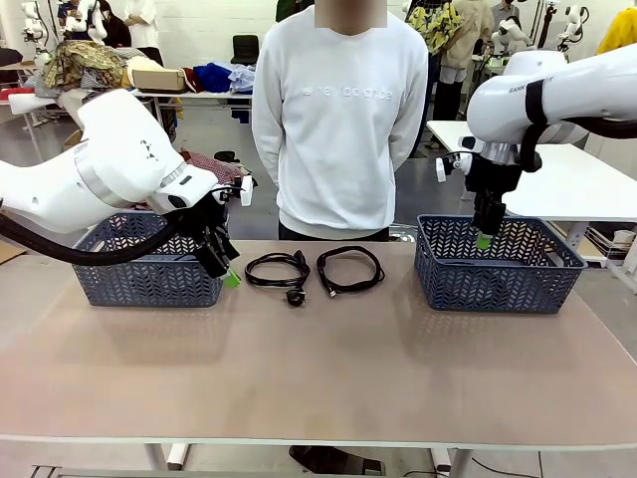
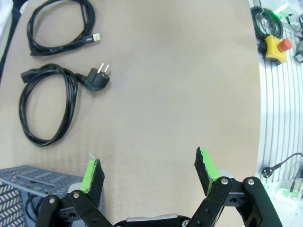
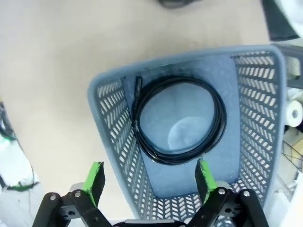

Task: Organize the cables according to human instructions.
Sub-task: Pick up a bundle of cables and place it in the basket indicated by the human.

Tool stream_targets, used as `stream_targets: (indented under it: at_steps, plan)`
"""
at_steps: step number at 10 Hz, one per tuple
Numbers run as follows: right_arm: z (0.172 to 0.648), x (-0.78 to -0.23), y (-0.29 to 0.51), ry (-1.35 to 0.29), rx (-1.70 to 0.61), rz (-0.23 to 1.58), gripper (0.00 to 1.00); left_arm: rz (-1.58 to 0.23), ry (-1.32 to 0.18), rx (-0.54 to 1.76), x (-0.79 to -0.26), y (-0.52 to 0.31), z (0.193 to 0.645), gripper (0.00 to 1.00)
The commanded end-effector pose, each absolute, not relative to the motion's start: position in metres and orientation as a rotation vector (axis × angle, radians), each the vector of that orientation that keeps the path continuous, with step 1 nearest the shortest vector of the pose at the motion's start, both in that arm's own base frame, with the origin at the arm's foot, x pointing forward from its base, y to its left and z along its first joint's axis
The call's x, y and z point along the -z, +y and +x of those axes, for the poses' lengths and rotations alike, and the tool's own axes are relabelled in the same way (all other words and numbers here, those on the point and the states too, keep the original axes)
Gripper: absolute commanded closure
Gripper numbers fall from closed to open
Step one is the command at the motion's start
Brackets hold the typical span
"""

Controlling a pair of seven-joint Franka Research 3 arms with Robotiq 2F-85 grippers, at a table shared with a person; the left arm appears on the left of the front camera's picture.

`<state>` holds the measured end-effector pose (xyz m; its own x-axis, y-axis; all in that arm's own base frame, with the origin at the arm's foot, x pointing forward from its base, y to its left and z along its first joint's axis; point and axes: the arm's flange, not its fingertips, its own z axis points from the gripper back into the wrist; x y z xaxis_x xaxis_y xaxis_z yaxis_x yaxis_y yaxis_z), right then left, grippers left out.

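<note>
Surroundings first. A person (image 1: 338,119) in a white sweatshirt stands at the far edge of the table (image 1: 318,378), right behind the middle, arms down. Two blue-grey lattice baskets sit at the far side, the left basket (image 1: 149,284) and the right basket (image 1: 498,284), well apart. In the left wrist view a yellow box with a red button (image 2: 275,47) sits on the metal rail beyond the table's edge.

Left pincer (image 2: 147,161): wide open, gripping nothing, tips angled down at the table. It sits just beside the left basket's inner end, and that basket's corner shows close against one finger. Only bare tabletop lies between it and the loose cables. Something dark and curved shows through the left basket's lattice; I can't make out what.

Right pincer (image 3: 149,165): also wide open and empty, hanging over the right basket and looking straight down into it, with the near wall between its fingers.

Cables:
- The plug cable (image 2: 97,81) is a thin black cord in a loose oval coil with a chunky round two-pin plug. It lies flat on the table between the baskets, nearer the left pincer.
- The USB cable (image 2: 93,38) is a black coil with a small flat metal-tipped connector, just beside the first and not touching it.
- The basket cable (image 3: 138,120) is a neat round black coil lying flat on the right basket's floor, one slim plug end up by the wall.
</note>
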<state>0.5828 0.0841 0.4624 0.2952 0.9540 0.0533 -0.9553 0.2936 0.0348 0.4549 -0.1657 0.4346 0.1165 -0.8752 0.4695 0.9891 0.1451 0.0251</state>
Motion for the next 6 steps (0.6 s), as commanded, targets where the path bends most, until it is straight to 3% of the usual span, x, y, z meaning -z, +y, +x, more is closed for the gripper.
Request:
stream_targets:
  at_steps: [1,6]
  plan:
    - [0.559,-0.476,0.099,-0.068,-1.143,0.117,0.0,-0.328,-0.421,1.399,-0.436,-0.165,0.456,0.0]
    - [0.487,-0.48,0.128,-0.182,-1.038,0.179,0.0,-0.328,-0.421,1.399,-0.436,-0.165,0.456,0.0]
